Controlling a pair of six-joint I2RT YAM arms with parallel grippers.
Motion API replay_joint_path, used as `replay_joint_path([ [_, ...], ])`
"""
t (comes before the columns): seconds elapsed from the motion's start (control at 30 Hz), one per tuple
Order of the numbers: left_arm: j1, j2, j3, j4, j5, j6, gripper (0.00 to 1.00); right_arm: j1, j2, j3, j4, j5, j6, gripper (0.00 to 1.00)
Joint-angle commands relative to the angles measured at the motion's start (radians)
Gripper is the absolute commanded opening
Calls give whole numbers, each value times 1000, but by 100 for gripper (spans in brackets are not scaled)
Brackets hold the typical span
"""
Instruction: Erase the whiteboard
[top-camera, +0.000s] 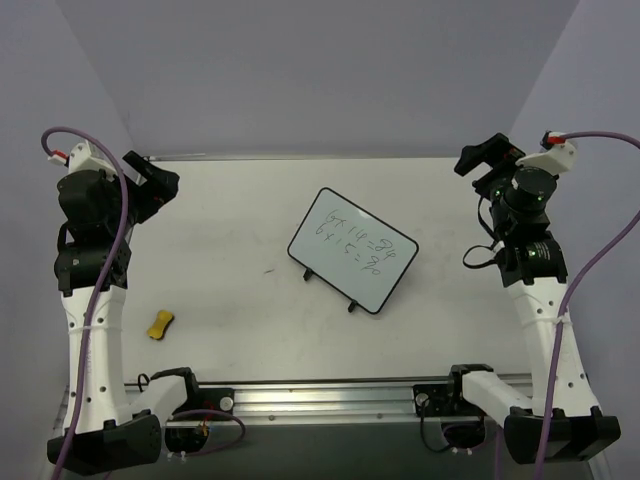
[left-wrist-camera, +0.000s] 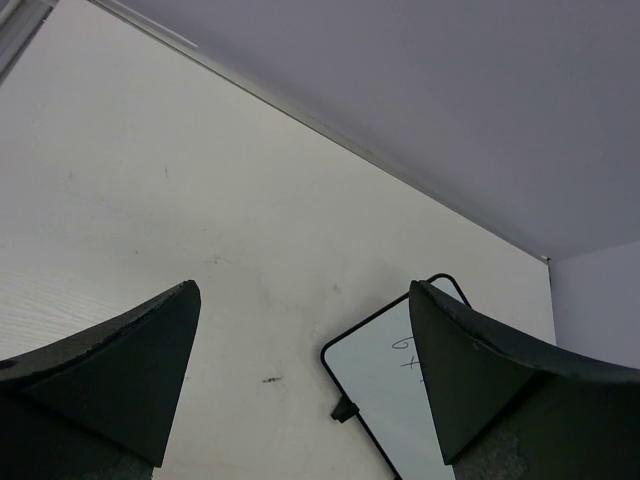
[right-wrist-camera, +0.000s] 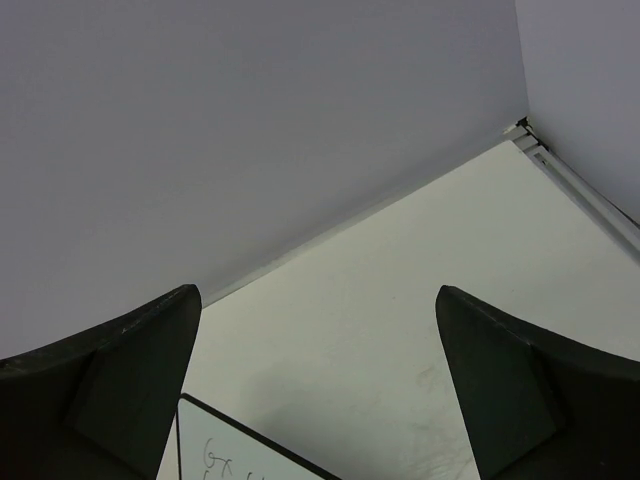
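The whiteboard (top-camera: 353, 249) lies turned at an angle in the middle of the table, black-framed, with two lines of black handwriting on its white face. Its corner shows in the left wrist view (left-wrist-camera: 385, 385) and in the right wrist view (right-wrist-camera: 225, 452). My left gripper (top-camera: 158, 185) is open and empty, raised at the far left, well away from the board. My right gripper (top-camera: 487, 158) is open and empty, raised at the far right. In the wrist views each gripper holds nothing: left (left-wrist-camera: 305, 375), right (right-wrist-camera: 318, 385).
A small yellow eraser block (top-camera: 160, 324) lies on the table near the left arm, front left. A metal rail (top-camera: 330, 395) with the arm bases runs along the near edge. Walls close the table at the back and sides.
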Motion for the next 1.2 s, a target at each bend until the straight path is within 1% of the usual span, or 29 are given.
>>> replay_joint_path([
  [0.0, 6, -13, 15, 7, -15, -6, 94, -8, -18, -2, 32, 41, 7, 100],
  [0.2, 6, -15, 7, 13, -21, -19, 94, -8, 19, 38, 7, 23, 4, 100],
  [0.37, 6, -13, 0, -7, -67, -28, 95, -8, 26, 40, 7, 9, 0, 100],
  [0.4, 6, -13, -5, -30, -96, -39, 96, -8, 43, 43, -16, 0, 0, 100],
  [0.43, 5, -13, -16, -44, -131, -81, 96, -8, 57, 50, -30, -9, 2, 100],
  [0.47, 6, -18, -57, -61, -220, -113, 96, -8, 72, 61, -51, -38, 4, 100],
  [0.57, 6, 19, -97, -183, -350, -178, 94, -7, 141, 113, -80, -116, 11, 100],
  [0.6, 8, 33, -95, -285, -442, -190, 94, -2, 155, 119, -82, -124, 13, 100],
  [0.67, 11, 63, -98, -366, -507, -216, 94, 5, 183, 116, -77, -126, 19, 100],
  [0.7, 11, 68, -105, -454, -592, -238, 94, 10, 196, 110, -76, -158, 20, 100],
  [0.73, 11, 71, -111, -494, -631, -294, 94, 13, 201, 106, -76, -160, 22, 100],
  [0.8, 17, 68, -135, -577, -702, -339, 94, 19, 215, 101, -74, -172, 27, 100],
  [0.83, 19, 64, -143, -602, -716, -400, 94, 19, 220, 98, -71, -178, 27, 100],
  [0.9, 19, 42, -167, -650, -725, -466, 94, 22, 229, 102, -67, -187, 30, 100],
  [0.93, 19, 30, -209, -660, -722, -544, 94, 27, 241, 108, -67, -200, 30, 100],
  [1.07, 19, -65, -354, -622, -702, -660, 94, 42, 290, 148, -94, -218, 16, 100],
  [1.17, 20, -68, -439, -637, -733, -727, 94, 65, 347, 197, -141, -224, -1, 100],
])
